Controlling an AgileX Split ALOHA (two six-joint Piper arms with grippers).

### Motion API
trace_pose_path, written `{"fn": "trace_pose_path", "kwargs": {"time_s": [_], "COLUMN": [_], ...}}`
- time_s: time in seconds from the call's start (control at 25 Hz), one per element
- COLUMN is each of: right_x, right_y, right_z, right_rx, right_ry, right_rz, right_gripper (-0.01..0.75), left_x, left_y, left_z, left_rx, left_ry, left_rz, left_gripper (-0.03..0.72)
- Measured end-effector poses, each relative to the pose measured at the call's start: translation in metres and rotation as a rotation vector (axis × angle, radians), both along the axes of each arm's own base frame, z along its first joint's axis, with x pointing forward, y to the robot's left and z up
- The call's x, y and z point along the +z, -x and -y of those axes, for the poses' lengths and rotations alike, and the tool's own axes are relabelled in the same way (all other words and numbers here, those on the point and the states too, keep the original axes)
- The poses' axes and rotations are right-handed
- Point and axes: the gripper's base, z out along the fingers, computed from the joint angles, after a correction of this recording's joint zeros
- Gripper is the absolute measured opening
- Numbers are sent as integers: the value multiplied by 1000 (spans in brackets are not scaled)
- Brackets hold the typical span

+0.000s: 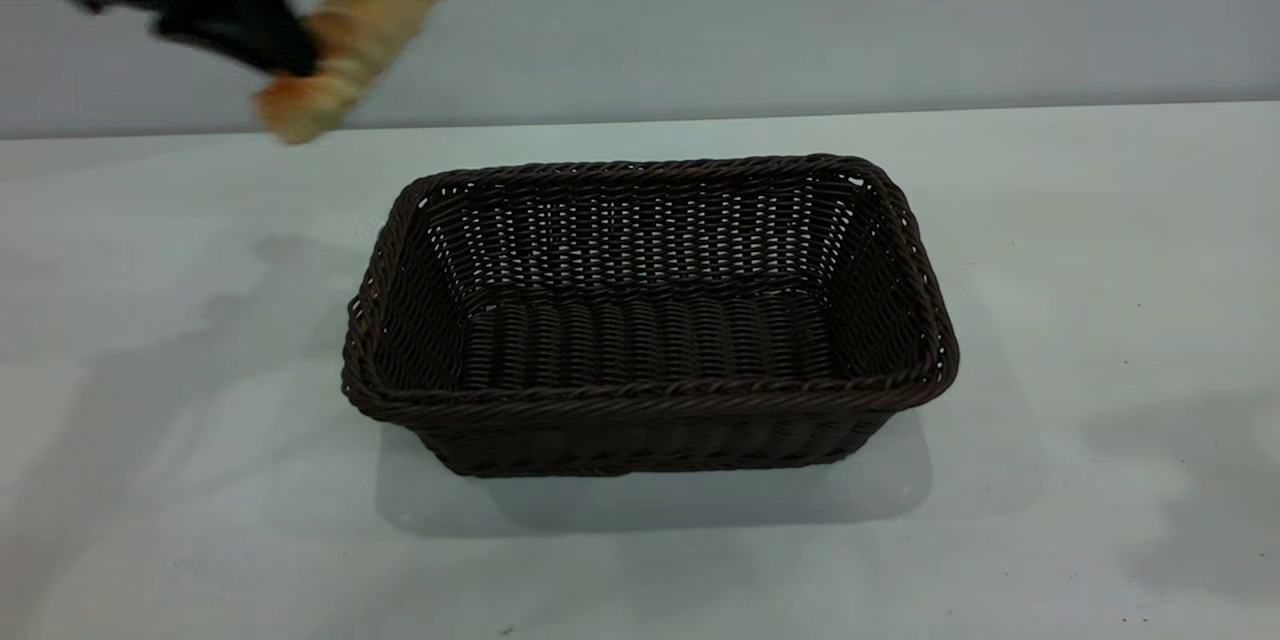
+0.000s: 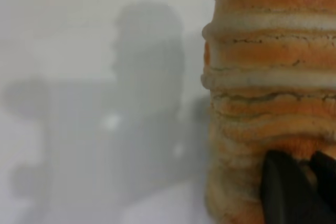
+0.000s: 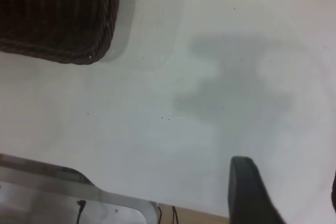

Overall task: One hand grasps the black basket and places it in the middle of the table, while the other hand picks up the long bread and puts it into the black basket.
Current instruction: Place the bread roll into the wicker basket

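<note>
Exterior view is showing us the black basket (image 1: pixel 650 320) sitting upright near the middle of the table (image 1: pixel 1100 270), mouth up and empty, so we are judging the basket half of the task done. We are holding the long bread (image 1: pixel 345 45) in the air above the table's far left corner, well apart from the basket, tilted with one end lower. The left gripper (image 1: pixel 275 40) is pinching it nearer its lower end, which is leaving the upper end sticking out for the carry. In the left wrist view a dark fingertip (image 2: pixel 286 192) is pressing into the ridged crust, the white table far below. The right gripper (image 3: pixel 283 198) is hanging over bare table near the edge, beside a basket corner (image 3: pixel 58 14), its fingers spread and holding nothing, presumably clear of the drop.
</note>
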Motion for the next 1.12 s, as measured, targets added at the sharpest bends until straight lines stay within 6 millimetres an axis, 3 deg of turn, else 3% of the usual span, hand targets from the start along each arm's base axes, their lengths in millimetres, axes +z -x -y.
{"fn": "trace_pose_path", "kwargs": {"time_s": [0.2,0.4,0.64,0.88,1.04,1.12], "right_x": [0,0,0,0,0,0], "right_y": [0,0,0,0,0,0], "right_z": [0,0,0,0,0,0], "right_rx": [1,2,2,3,3,3], "right_ry": [-2,-1,-1,-1,-1,-1], "right_rz": [0,0,0,0,0,1], "right_gripper": [398,398,398,398,398,398], "left_x": [-2,-23,-49,-48,-28,-3], "left_y": [18,28,29,29,29,29], "left_z": [61,89,92,92,84,70], "left_rx": [-300,-426,-450,-445,-370,-278], "left_ry": [50,46,43,47,35,26], "left_rz": [7,-49,-126,-133,-129,-113], "left_gripper": [60,60,109,339,449,463]}}
